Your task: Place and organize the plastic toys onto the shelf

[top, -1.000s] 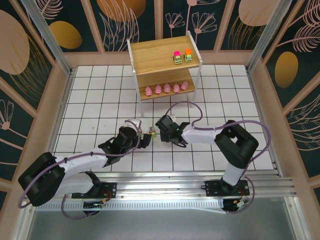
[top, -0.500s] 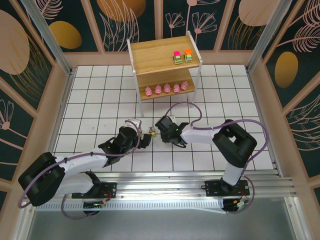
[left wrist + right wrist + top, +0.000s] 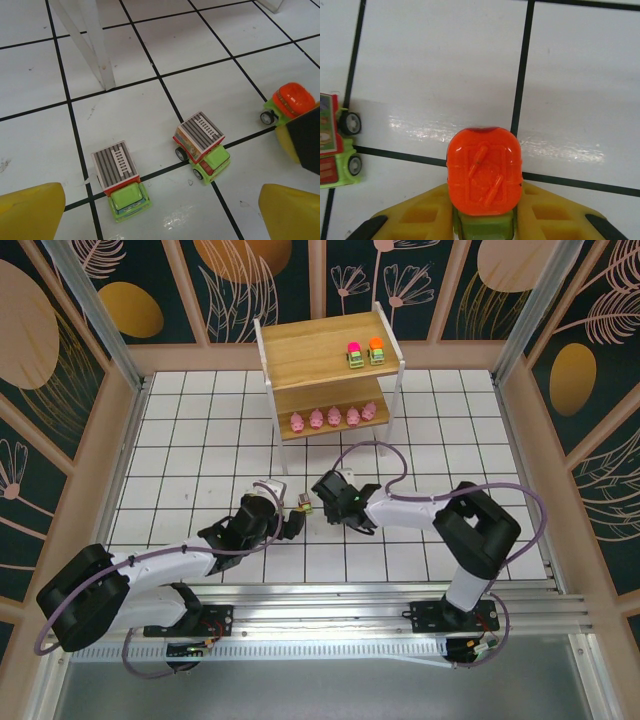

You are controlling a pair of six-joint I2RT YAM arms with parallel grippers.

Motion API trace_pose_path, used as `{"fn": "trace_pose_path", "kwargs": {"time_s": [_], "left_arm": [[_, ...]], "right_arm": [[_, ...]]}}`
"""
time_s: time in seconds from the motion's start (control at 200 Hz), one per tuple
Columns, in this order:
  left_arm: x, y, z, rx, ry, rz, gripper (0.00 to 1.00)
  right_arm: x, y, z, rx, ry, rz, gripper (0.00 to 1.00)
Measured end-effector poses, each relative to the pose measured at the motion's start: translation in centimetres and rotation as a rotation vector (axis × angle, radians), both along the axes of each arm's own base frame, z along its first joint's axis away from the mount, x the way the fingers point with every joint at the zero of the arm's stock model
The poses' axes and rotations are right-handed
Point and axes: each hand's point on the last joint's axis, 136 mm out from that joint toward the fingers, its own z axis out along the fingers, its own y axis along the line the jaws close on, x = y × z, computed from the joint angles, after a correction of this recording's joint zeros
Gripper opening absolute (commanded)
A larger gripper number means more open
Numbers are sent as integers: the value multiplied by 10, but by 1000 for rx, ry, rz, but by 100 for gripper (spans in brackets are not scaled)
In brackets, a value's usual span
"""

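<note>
Because the top view is taken from far up, the toys on the desk [image 3: 200,440] can hardly be made out there. The shelf [image 3: 320,345] is set at the far side, and one white leg [image 3: 92,45] of it is cut off at the top of the left wrist view. The left hand [image 3: 160,215] is held wide open with nothing in it, and its yellow tips are cut off at the bottom corners. The right hand [image 3: 484,200] is closed on the orange-topped car [image 3: 484,175] from both sides, near the left hand. The car's green body is mostly hidden under its top, so its front cannot be told. One striped truck [image 3: 117,175] is stood on the desk with its green cab pointed at the camera, its length up and down the picture. A second striped truck [image 3: 202,142] just beside it is turned slantwise, cab to the lower right. Five pink pigs [image 3: 333,418] are lined up on the shelf's lower board, and two cars [image 3: 353,358] are parked on the upper one.
</note>
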Motion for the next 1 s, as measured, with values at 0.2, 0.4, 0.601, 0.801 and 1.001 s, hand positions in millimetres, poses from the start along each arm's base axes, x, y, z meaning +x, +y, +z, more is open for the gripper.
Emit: {"fn": "trace_pose_path", "kwargs": {"time_s": [0.2,0.4,0.601,0.801,1.001], "left_arm": [[-5,-9,-3,25,0,-34,99],[-8,-22,-3,55,-15,-64,99],[-10,-26,0,69,-32,-72,99],[-8,-24,1,88,-48,-58,99],[-5,-19,2,103,-66,-26,99]], "right_arm": [[2,-6,23,4,-38,-13,27],[6,-10,52,14,-87,-28,27],[15,-9,91,29,-151,-29,27],[24,-5,135,53,-219,-27,27],[32,0,170,62,-276,-19,27]]}}
